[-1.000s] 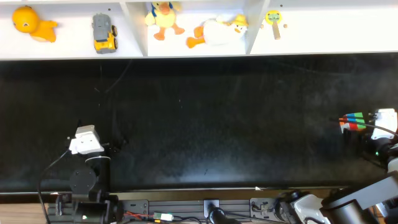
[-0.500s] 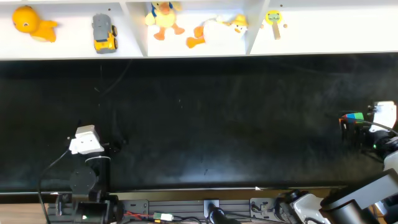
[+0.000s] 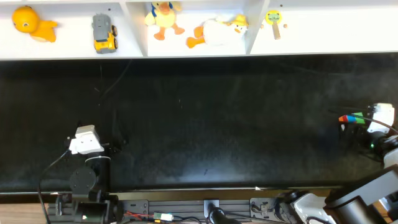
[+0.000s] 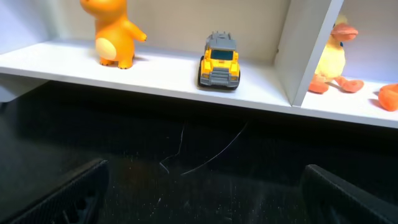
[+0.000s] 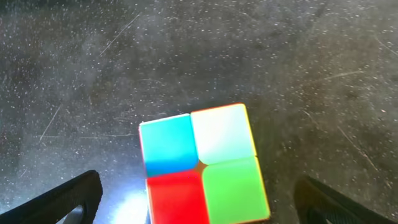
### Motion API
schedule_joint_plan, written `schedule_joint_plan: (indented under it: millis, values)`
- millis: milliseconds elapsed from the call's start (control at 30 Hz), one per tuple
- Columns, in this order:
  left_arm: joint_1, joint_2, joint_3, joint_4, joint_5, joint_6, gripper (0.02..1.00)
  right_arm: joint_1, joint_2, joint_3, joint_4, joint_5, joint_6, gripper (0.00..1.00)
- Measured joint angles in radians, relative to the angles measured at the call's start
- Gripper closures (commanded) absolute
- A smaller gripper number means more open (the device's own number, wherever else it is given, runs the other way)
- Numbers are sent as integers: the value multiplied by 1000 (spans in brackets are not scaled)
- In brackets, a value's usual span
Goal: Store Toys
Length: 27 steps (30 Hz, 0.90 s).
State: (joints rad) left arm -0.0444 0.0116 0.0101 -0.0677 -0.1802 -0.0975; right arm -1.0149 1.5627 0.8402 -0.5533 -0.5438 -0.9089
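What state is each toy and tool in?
cube: on the table, not gripped
truck: upright on shelf
orange dinosaur: upright on shelf
white duck: lying on shelf
left tool: open, empty
right tool: open around cube

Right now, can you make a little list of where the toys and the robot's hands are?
Cube: on the black table, far right
Right gripper: open, above the cube, a finger on each side
Left gripper: open, empty, facing the shelf
Left shelf space: orange dinosaur, truck
Middle space: yellow duck, white duck lying down
Right space: small green toy
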Motion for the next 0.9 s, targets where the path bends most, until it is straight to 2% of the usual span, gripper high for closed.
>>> schedule_joint_plan:
  millis: [267,433,667,767,900]
  values:
    - [0,0,0,0,0,0,20,55,0,0,0,39,0,1]
    - [0,0,0,0,0,0,20,55,0,0,0,63,0,200]
    - [0,0,0,0,0,0,20,55,0,0,-1,120,12,386]
    - [0,0,0,0,0,0,20,55,0,0,-1,130,16,404]
    - [0,0,0,0,0,0,20,55,0,0,0,134,14,522]
